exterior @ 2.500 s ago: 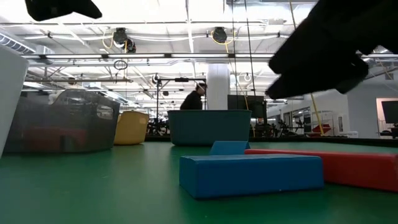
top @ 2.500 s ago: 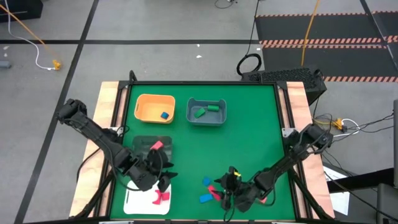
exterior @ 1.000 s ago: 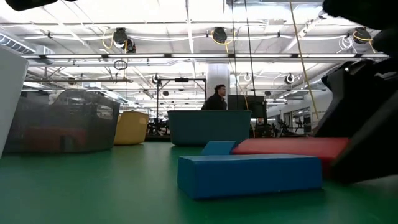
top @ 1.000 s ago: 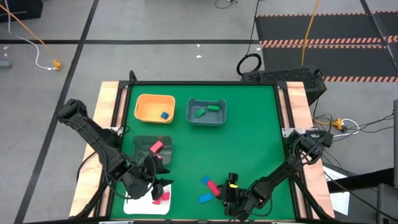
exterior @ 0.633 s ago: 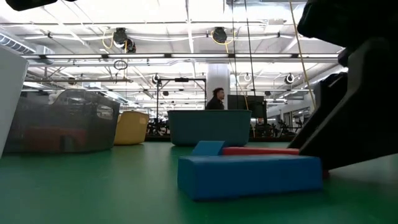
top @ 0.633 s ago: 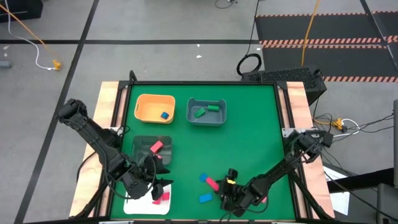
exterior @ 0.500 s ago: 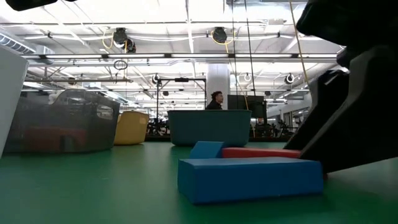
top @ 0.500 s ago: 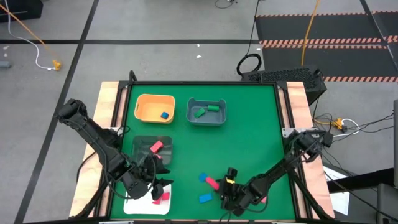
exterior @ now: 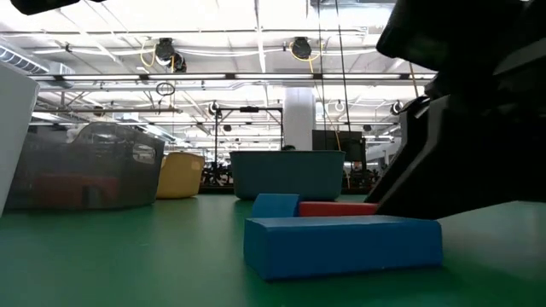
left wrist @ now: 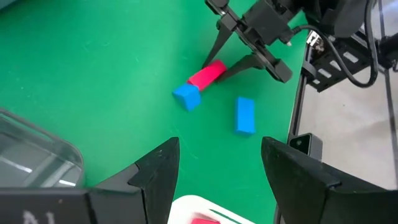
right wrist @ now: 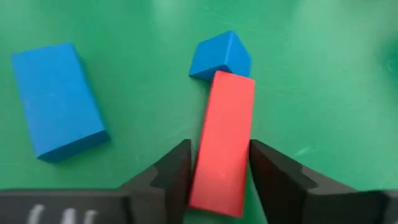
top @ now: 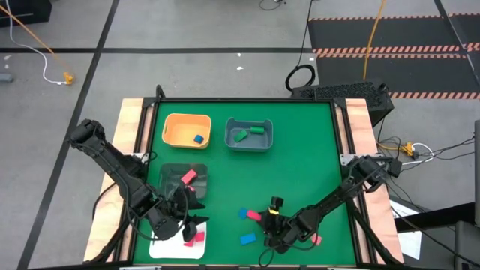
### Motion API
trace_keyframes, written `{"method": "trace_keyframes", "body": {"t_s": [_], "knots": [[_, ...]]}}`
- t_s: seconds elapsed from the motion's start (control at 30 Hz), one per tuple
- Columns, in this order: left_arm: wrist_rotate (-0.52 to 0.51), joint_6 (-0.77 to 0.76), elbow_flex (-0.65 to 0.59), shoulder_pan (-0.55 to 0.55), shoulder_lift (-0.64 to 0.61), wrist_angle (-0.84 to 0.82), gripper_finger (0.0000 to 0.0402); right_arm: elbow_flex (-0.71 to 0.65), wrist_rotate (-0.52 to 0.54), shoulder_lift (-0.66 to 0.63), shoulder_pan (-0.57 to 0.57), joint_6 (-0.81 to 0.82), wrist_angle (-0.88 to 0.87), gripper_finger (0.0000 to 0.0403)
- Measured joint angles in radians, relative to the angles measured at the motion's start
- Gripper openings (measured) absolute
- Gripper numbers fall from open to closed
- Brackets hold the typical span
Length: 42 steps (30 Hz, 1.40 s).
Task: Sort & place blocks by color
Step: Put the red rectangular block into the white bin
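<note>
two blue blocks, one red bar (loose)

1. A grey concrete floor crossed by dark tape lines is seen around the table.
2. Black mats with hazard-striped edges are laid far right.
3. Ceiling trusses and round lamps are strung overhead, pretty industrial.
</note>
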Motion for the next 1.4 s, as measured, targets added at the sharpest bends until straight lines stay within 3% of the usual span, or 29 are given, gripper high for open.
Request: {"method": "trace_keyframes", "body": {"t_s": [0.13, 0.43, 0.6, 0.77, 0.93, 1.03, 1.13, 1.4], "knots": [[0.001, 0.036, 0.000, 0.000, 0.000, 0.000, 0.0227, 0.000, -0.023, 0.000, -0.014, -0.003, -0.004, 0.0090], [0.002, 0.048, 0.000, 0.041, 0.000, 0.009, 0.0227, -0.005, -0.079, -0.060, -0.050, -0.122, -0.073, 0.0089], [-0.002, 0.048, 0.000, 0.080, 0.000, 0.069, 0.0227, -0.006, 0.003, -0.170, -0.078, -0.241, -0.062, 0.0089], [-0.078, 0.052, 0.000, 0.115, 0.001, 0.171, 0.0227, -0.006, 0.102, -0.217, -0.105, -0.461, 0.070, 0.0089], [-0.151, 0.057, 0.000, 0.139, 0.001, 0.238, 0.0227, -0.003, 0.114, -0.226, -0.135, -0.722, 0.291, 0.0089], [-0.156, 0.028, 0.000, 0.153, 0.001, 0.248, 0.0227, -0.004, 0.117, -0.225, -0.152, -0.831, 0.364, 0.0089], [-0.157, 0.000, 0.000, 0.161, 0.001, 0.248, 0.0227, -0.004, 0.186, -0.226, -0.162, -0.935, 0.432, 0.0089], [-0.156, -0.031, -0.002, 0.182, 0.024, 0.246, 0.0227, -0.004, 0.180, -0.226, -0.186, -1.151, 0.628, 0.0089]]}}
